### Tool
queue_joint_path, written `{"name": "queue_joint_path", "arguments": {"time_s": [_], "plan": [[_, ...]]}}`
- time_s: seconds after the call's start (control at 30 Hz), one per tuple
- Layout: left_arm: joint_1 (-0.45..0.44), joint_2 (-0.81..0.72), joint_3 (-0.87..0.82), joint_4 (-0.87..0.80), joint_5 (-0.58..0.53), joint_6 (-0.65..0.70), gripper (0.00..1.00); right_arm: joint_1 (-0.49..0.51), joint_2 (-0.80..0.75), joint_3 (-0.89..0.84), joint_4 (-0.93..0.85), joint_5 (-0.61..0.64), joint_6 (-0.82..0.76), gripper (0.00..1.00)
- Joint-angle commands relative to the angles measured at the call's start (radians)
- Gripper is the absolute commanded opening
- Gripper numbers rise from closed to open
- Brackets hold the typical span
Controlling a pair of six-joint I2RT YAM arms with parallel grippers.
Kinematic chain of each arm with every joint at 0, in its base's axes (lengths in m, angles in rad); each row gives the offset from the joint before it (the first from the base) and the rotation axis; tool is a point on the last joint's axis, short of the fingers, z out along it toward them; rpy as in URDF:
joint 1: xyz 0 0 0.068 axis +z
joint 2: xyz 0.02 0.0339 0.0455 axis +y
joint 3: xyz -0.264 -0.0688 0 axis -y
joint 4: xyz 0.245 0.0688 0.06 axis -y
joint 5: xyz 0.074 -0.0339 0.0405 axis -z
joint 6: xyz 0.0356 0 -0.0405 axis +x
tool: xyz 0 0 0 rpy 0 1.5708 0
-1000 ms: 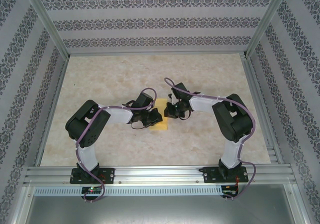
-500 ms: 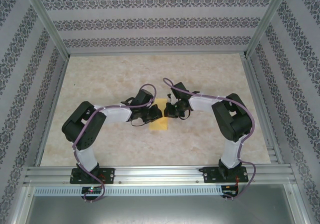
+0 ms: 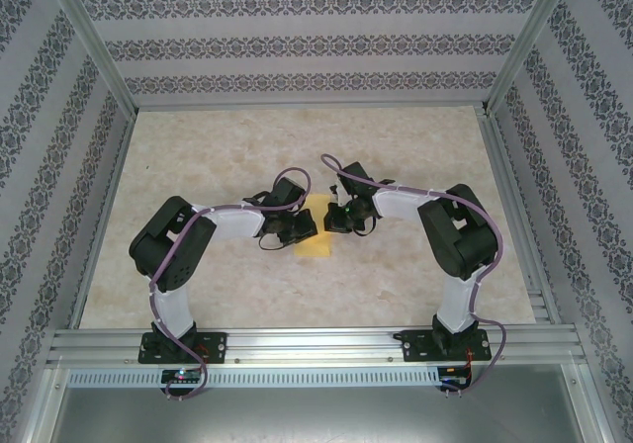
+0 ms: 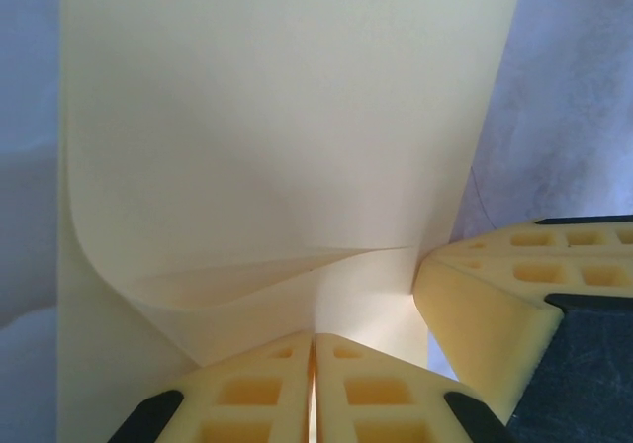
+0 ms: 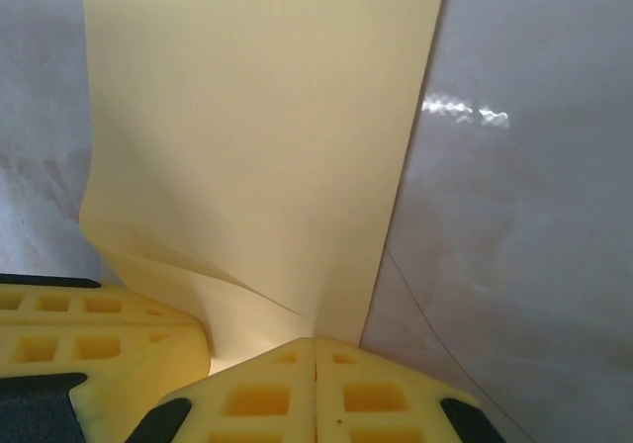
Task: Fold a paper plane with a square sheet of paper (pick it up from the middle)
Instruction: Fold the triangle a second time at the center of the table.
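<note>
At the middle of the marbled table (image 3: 198, 156), the square sheet of paper (image 3: 315, 246) lies partly folded. The left gripper (image 4: 314, 340) and right gripper (image 5: 315, 343), just beside each other, each have fingers pressed together, pinching its lifted edge.

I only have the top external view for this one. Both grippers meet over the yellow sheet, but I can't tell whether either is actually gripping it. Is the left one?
Observer: Yes. In the left wrist view the left gripper has its fingers pressed together on the square sheet of paper.
Operator: And the right one?
Observer: Same. The right gripper is shut on the sheet, close beside the left gripper's fingers.
Operator: Is the paper lying flat?
Observer: No. In the left wrist view one layer curls over from the side, with a soft fold running toward the fingertips.
</note>
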Motion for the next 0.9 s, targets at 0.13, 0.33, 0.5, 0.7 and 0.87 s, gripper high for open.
{"name": "queue_joint_path", "arguments": {"time_s": [0.13,0.33,0.5,0.7,0.87], "plan": [[0.028,-0.002,0.015,-0.107,-0.071,0.039,0.13,0.021,0.103,-0.033,-0.112,0.187,-0.072,0.05],[0.062,-0.005,-0.004,-0.071,-0.047,0.036,0.14,0.021,0.125,-0.034,-0.141,0.237,-0.105,0.05],[0.111,-0.039,-0.031,-0.063,-0.040,0.030,0.18,0.021,0.131,-0.029,-0.155,0.251,-0.120,0.05],[0.138,-0.082,-0.024,0.002,0.041,0.070,0.21,0.021,0.133,-0.028,-0.150,0.238,-0.118,0.05],[0.121,-0.117,-0.028,0.077,0.088,0.072,0.20,0.023,0.136,-0.026,-0.144,0.229,-0.109,0.05]]}}
